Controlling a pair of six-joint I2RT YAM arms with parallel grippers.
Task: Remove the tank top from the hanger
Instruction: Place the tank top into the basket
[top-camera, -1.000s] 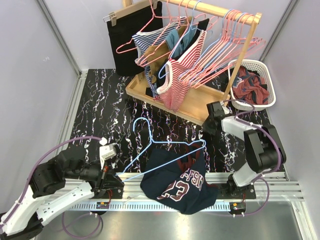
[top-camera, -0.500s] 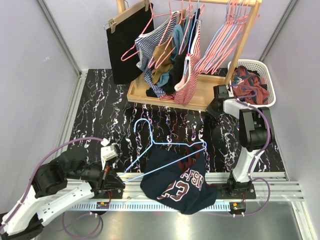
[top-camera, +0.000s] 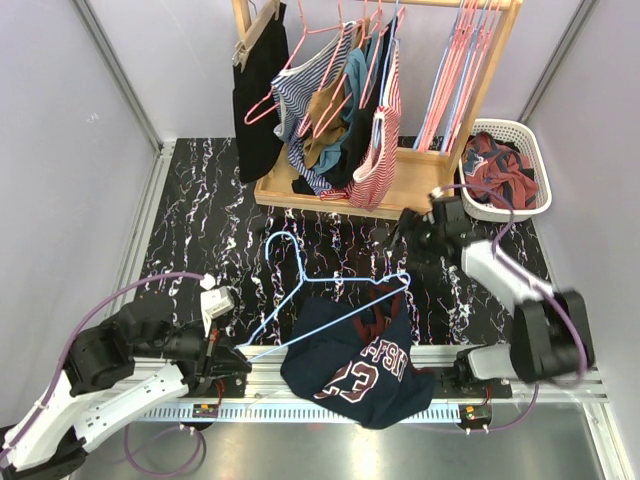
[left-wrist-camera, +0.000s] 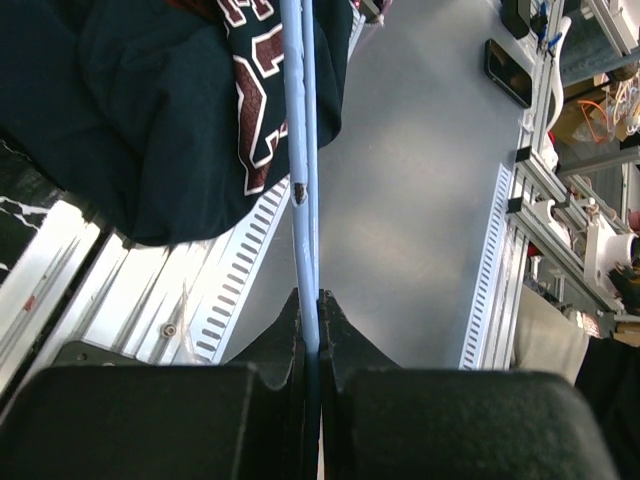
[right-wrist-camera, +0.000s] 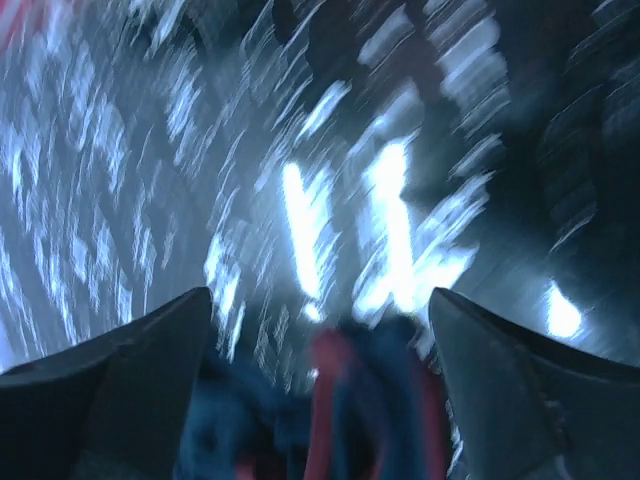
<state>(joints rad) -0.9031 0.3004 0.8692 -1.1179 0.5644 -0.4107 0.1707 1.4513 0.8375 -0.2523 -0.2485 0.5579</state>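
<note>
Our left gripper (left-wrist-camera: 310, 305) is clamped on the thin wire of the pale blue hanger (top-camera: 298, 283), which is held up above the black marbled table (top-camera: 200, 220). We see the navy tank top (top-camera: 352, 368) bunched over the table's near edge, with the hanger's lower wire crossing it. Our right gripper (right-wrist-camera: 320, 340) hangs above the table with its fingers spread wide, in a badly blurred view.
</note>
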